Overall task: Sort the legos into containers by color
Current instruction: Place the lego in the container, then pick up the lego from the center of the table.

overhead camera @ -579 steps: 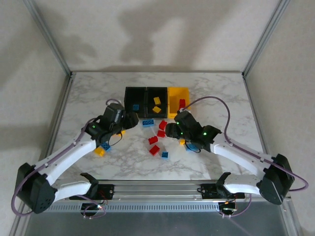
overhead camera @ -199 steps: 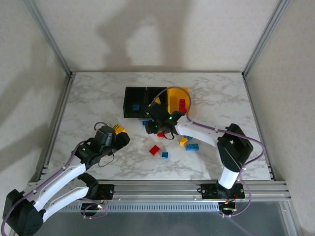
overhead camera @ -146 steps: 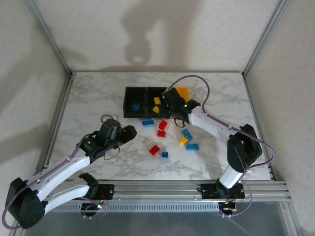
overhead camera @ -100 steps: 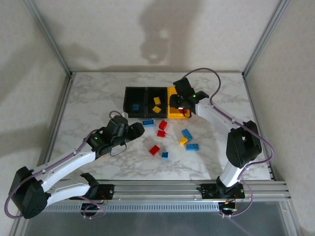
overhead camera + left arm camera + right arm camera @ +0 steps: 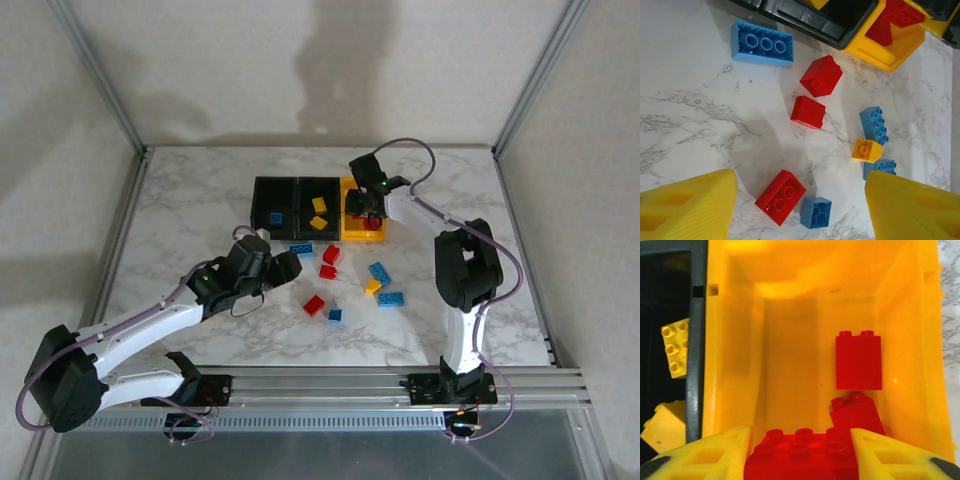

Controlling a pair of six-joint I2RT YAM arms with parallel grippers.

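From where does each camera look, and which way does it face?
Top external: high behind the bases, looking down at the table; left arm, right arm show.
Left wrist: above loose bricks, facing down; its open fingers frame them.
Right wrist: over the yellow bin, facing in; fingers grip a red brick.
Shared: left wrist and top both show the long blue brick.

We found the red lego (image 5: 802, 452) smooth, glossy plastic, and the yellow bin (image 5: 790, 380) likewise, though duller. The table (image 5: 190, 200) looked like polished marble; its frame rail (image 5: 320, 384) was matt grey metal.
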